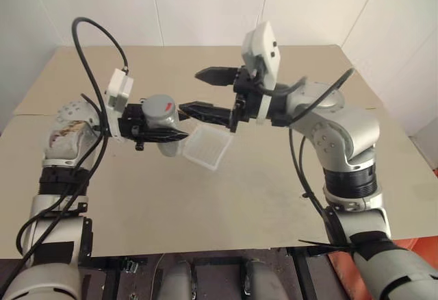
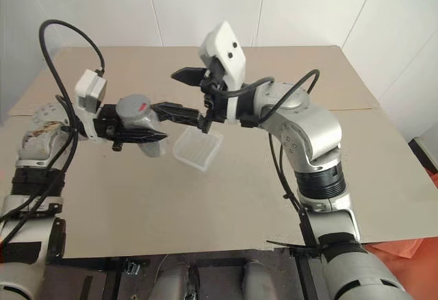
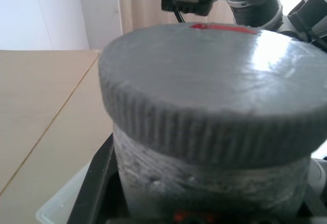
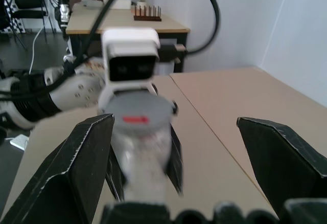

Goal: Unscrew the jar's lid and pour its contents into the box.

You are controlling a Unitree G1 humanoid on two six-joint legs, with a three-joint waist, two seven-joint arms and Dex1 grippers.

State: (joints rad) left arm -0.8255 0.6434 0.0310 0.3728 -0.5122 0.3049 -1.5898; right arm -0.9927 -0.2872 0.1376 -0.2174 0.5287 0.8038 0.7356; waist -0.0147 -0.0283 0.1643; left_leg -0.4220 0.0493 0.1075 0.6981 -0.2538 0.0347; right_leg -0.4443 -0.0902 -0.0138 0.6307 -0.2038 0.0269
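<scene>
Silver-grey jointed arms with black bands and looping black cables, white wrist camera blocks, black two-fingered pincers.

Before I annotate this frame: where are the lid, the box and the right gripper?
lid [image 1: 159,104]: left eye view, its flat top.
box [image 1: 207,146]: left eye view, its ribbed floor.
right gripper [image 1: 200,92]: left eye view, midway between fingertips.

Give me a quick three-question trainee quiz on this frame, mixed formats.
1. True or false: the lid is already off the jar.
2. Which claw grips the jar? A) left claw B) right claw C) neither
3. Fill in: the right claw's jaws are ____, standing apart near the lid.

Key:
1. False; the lid sits on the jar.
2. A; the left claw is closed on the jar, held above the box on the table.
3. Open.
</scene>
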